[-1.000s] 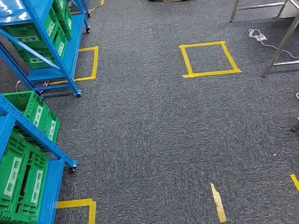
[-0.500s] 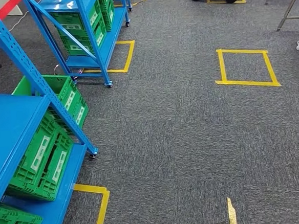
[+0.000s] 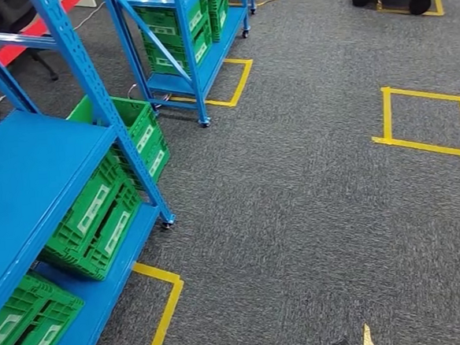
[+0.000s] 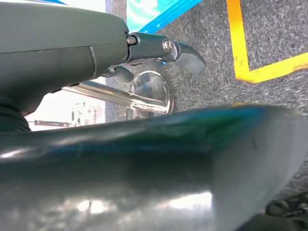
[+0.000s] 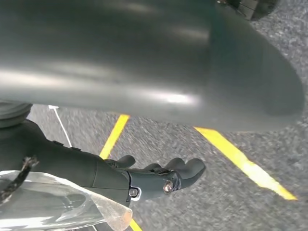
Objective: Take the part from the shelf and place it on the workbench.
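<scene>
- The step in hand is judged to be the approach to the shelf: the near blue shelf (image 3: 31, 178) is seen close on the robot's left in the head view, and nothing has yet been taken from it.
- The part itself cannot be made out. It is presumed to lie in one of the green crates (image 3: 100, 221), but which one cannot be told.
- The left hand (image 4: 160, 48) is seen hanging above the carpet (image 3: 290, 216), one finger stretched out. Whether its fingers are apart or together cannot be told.
- The right hand (image 5: 160, 178) is seen hanging with its fingers loosely stretched, and nothing is seen in them. A clear plastic film (image 5: 54, 202) lies beside the wrist.
- For the next move, the body is to be squared to the shelf and the right crate picked out before an arm is raised.
- Counted: two blue shelves are plainly seen, the second (image 3: 189, 57) farther off. At least six green crates are seen. One whole yellow tape square (image 3: 428, 147) is seen, with parts of others.
</scene>
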